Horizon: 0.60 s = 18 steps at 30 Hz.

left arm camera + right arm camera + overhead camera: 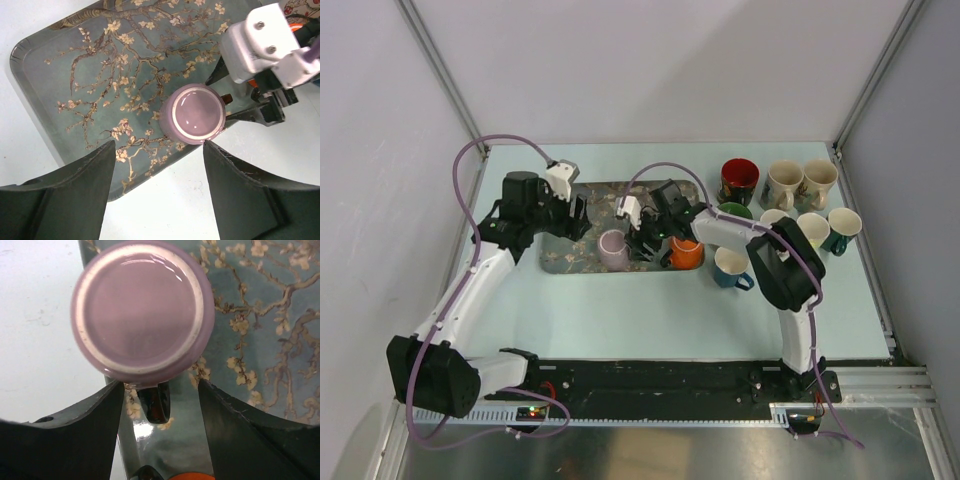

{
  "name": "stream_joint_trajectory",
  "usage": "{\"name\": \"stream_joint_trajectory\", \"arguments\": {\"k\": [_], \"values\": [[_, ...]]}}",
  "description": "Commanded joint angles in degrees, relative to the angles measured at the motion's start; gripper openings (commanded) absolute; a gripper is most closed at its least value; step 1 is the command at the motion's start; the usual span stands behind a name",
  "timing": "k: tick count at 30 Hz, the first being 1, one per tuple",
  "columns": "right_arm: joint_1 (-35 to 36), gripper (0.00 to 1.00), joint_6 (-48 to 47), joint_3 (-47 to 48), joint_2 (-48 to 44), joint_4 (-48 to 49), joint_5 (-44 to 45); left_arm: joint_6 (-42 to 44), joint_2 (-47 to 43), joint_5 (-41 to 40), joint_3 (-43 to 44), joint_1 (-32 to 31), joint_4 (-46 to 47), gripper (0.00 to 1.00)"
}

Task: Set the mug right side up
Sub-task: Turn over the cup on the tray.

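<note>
The upside-down light purple ceramic mug [142, 310] is sitting on the flowery grey-green tray [260, 315], and the right gripper [160, 390], jaws apart around the mug's handle [154, 405], should be squeezing it squarely before tipping (the left gripper [159, 145] is hovering nearby, jaws apart too).

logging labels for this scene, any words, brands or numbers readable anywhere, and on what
No readable text in any view.
Lilac mug: upturned base is plain, no maker's mark.
Tray: blossom branch pattern only, no lettering.
Patterned mugs at the back right: pictures on their sides, too small to tell whether any carry words.
</note>
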Motion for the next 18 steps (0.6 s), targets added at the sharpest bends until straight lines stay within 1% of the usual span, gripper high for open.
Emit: {"name": "stream_joint_trajectory", "arguments": {"k": [1, 6, 10, 12, 13, 17, 18], "values": [[0.73, 0.65, 2.28, 1.99, 2.15, 2.20, 2.43, 0.71, -2.29, -0.05, 0.27, 0.26, 1.35, 0.75], [1.52, 0.56, 0.29, 2.08, 2.44, -0.26, 3.93, 0.86, -2.40, 0.31, 0.48, 0.24, 1.44, 0.75], [2.12, 0.45, -0.43, 2.19, 2.75, -1.25, 5.38, 0.69, -2.13, 0.75, 0.86, 0.25, 1.42, 0.75], [2.26, 0.36, -0.41, 2.43, 2.95, -1.37, 5.62, 0.85, -2.10, 0.81, 0.98, 0.22, 1.38, 0.74], [2.32, 0.29, -0.87, 2.43, 2.94, -1.57, 5.63, 1.04, -2.23, 0.82, 0.99, 0.21, 1.44, 0.74], [2.09, 0.06, -2.42, 2.11, 1.91, -2.92, 5.02, 2.58, -2.92, 0.66, 0.67, 0.19, 1.43, 0.74], [1.83, 0.03, -2.63, 2.14, 1.46, -3.31, 4.36, 3.71, -3.91, 0.92, 0.23, 0.23, 1.55, 0.75]]}}
